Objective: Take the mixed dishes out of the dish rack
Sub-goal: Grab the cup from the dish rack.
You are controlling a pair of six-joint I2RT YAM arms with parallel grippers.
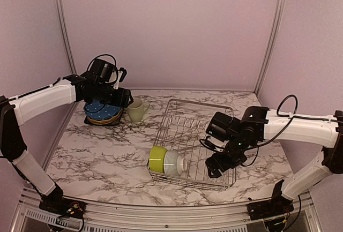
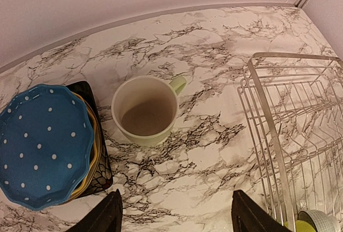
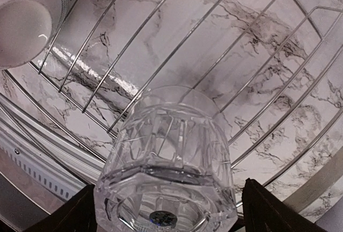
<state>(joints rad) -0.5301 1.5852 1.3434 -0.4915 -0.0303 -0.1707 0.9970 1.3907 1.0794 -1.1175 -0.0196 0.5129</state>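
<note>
Marbled tabletop (image 1: 102, 159) below plain lilac walls (image 1: 171, 28). From above, barely any sign of the small clear glass (image 3: 166, 151), masked by the right fingers (image 1: 214, 167) at the lower right of the dish rack (image 1: 199, 102). Clear only from the right wrist: filling lower centre, bottom edge cut off by the frame, thick faceted base toward the lens, long axis running away toward the rack wires. Spread to either side of it, one dark finger at each lower corner; touching or just clear of the glass, impossible to tell. Reaching in from the right edge, right arm (image 1: 300, 125) with white forearm near level and wrist bent down into the rack. On edge in the rack's lower-left corner, lime-green bowl (image 1: 157, 158) and white ribbed bowl (image 1: 174, 163), touching, white foot toward the right. Stretched to the upper left, left arm (image 1: 43, 98), wrist hanging above the plate stack and the pale green mug (image 2: 144, 111). Spread wide and gripping nothing, left fingers (image 2: 104, 216), only their tips visible at the bottom edge. Mug upright on the tabletop, mouth up, handle toward upper right, just beside the stack. On top, blue dotted plate (image 2: 43, 146), left rim cropped; beneath, orange plate (image 2: 92, 151) and black plate (image 2: 86, 90) showing only as slivers, lower layers otherwise hidden.
</note>
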